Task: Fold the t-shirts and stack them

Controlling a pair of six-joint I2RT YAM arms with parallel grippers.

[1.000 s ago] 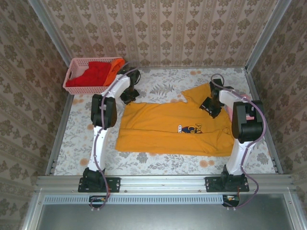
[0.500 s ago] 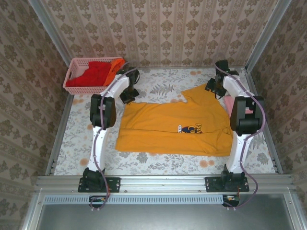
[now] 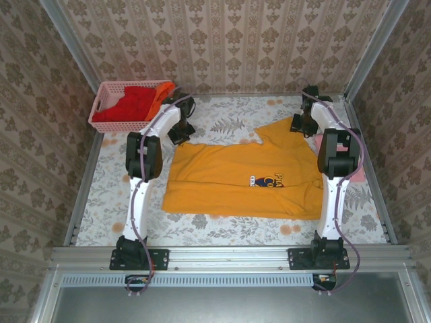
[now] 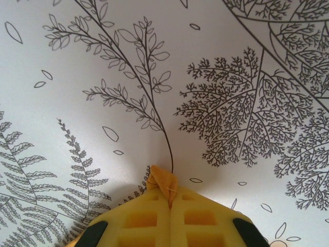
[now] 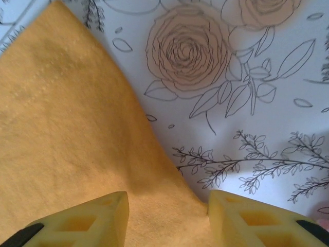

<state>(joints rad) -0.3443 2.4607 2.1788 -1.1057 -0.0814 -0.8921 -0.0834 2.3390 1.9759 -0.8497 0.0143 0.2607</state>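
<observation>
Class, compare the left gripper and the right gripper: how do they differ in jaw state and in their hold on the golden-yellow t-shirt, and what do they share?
The left gripper is shut, while the right gripper is open. The left gripper pinches a small corner of the golden-yellow t-shirt; the right gripper grips nothing, its jaws apart over the shirt's edge. Both are yellow-fingered and sit at the shirt's far side.

T-shirt (image 3: pixel 229 180) on table (image 3: pixel 111 202), basket (image 3: pixel 99 108) behind-left.

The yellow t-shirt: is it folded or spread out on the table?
Partly folded. The yellow t-shirt lies on the table with its near side folded over, logo up; the left gripper pinches one corner.
</observation>
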